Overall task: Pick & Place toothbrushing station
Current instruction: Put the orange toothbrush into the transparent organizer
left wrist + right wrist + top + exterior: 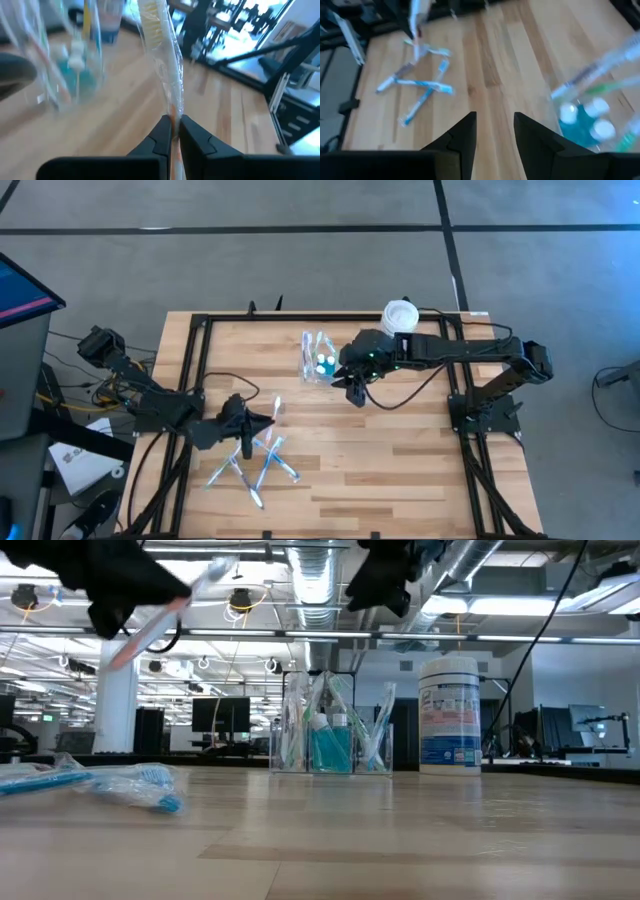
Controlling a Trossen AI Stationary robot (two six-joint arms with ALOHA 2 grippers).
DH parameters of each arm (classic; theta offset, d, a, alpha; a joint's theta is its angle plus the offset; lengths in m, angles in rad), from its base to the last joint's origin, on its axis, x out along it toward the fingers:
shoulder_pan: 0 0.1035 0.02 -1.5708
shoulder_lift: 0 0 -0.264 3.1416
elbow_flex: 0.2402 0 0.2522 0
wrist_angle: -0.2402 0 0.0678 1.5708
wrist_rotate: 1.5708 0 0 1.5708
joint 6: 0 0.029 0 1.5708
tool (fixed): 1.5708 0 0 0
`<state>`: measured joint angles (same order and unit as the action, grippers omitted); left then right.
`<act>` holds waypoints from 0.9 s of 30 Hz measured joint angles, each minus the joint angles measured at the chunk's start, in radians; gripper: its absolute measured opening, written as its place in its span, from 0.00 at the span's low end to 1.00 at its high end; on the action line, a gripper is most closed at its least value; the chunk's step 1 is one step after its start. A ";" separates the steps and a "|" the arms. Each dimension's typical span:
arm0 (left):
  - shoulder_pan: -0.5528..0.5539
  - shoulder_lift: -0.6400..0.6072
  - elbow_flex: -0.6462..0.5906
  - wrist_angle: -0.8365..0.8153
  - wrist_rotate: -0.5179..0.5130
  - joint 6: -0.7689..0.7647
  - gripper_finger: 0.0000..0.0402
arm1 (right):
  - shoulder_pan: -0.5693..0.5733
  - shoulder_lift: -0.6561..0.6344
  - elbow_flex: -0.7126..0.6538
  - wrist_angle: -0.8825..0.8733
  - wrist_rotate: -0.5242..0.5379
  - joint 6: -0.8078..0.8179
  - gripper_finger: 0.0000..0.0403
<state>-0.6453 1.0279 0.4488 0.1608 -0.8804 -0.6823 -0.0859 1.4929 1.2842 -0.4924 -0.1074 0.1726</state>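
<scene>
Right now you are looking at the organizer (pixel 318 358) sitting just above the centre of the high view, beside the white jar (pixel 399 316) at its upper right; it is standing upright on the table (pixel 400 470), clear and boxy, with upright compartments showing toothbrushes and blue-green tubes. By my judgement it is going to handle light, stiff and slippery, thin-walled and likely to tip or crack under a hard squeeze; you would be taking it best across an upper wall edge or a divider, gently, keeping it level so nothing spills. Your right gripper (pixel 352 388) is hovering just lower right of it, jaws standing partly open and holding nothing; your left gripper (pixel 262 420) is sitting lower left of centre, clamping a wrapped toothbrush (pixel 161 37) by its handle, raised above several more wrapped brushes (pixel 255 470) lying loose beneath it.
</scene>
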 joint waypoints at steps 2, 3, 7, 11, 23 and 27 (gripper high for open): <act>0.000 -0.006 0.000 0.060 -0.019 0.075 0.03 | 0.018 0.000 0.000 0.039 0.000 0.000 0.30; 0.000 -0.007 0.000 0.091 -0.025 0.113 0.03 | 0.026 0.000 0.000 0.055 0.000 0.000 0.30; 0.010 -0.004 0.000 0.199 -0.031 0.236 0.03 | 0.059 0.000 0.000 0.120 0.000 -0.021 0.30; 0.037 0.017 0.000 0.280 -0.032 0.315 0.03 | 0.090 0.000 0.000 0.197 0.000 -0.026 0.30; 0.148 0.127 0.000 0.581 0.109 0.507 0.03 | 0.145 0.000 0.000 0.317 0.000 -0.080 0.30; 0.178 0.160 0.000 0.664 0.151 0.535 0.03 | 0.146 0.000 0.000 0.323 0.000 -0.079 0.30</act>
<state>-0.4669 1.1880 0.4492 0.8248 -0.7291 -0.1474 0.0605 1.4933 1.2842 -0.1697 -0.1078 0.0937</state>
